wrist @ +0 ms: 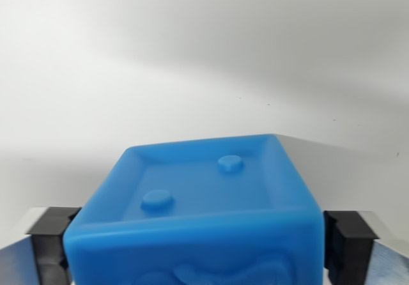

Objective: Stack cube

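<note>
1. The cube (198, 221) fills the lower middle of the wrist view. It is blue, with rounded edges, a sunken upper face carrying two raised dots, and some relief on the near face that runs off the bottom edge.
2. Judge it as light and a little soft: the glossy, moulded look suggests rubber or silicone. Expect it to give slightly under pressure and to grip well, not slide.
3. It does not look fragile, so a firm squeeze should do no harm.
4. Take it on the two flat side faces, low on the body, not on the rounded rim.
5. The gripper (199, 246) already stands that way. One black pad (50, 240) sits against the cube's side at the wrist view's left and the other at the right, closed in to the cube's width and apparently clamping it.
6. Beyond the cube you see only a plain white surface (192, 61) with a soft shadow. You cannot tell whether the cube rests on it or is lifted, and no second cube shows.
</note>
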Controlling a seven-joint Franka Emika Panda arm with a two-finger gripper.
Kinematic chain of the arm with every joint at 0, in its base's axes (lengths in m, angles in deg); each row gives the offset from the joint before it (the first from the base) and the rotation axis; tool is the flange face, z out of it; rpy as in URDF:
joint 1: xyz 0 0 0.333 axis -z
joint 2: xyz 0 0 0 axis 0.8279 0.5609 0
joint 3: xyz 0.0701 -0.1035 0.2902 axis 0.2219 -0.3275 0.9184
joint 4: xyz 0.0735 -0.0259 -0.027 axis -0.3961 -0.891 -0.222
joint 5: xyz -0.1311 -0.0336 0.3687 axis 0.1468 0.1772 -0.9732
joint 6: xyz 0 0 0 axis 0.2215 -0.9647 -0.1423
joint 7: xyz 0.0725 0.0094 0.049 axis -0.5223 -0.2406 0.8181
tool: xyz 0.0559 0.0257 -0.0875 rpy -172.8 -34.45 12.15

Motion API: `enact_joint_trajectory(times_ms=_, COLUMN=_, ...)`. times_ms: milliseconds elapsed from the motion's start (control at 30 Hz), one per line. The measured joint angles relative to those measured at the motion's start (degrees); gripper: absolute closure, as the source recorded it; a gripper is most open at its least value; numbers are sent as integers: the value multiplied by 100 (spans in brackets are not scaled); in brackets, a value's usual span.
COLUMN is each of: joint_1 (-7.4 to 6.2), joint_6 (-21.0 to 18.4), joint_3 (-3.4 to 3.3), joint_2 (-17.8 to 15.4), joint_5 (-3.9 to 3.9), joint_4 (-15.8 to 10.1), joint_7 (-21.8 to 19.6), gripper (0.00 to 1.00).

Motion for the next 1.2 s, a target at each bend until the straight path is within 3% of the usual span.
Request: enact_joint_trajectory(times_ms=1200, joint_1=2, joint_6=-50, joint_3=-1, joint_2=-88, joint_5=0, joint_4=-21, joint_7=1, gripper=100)
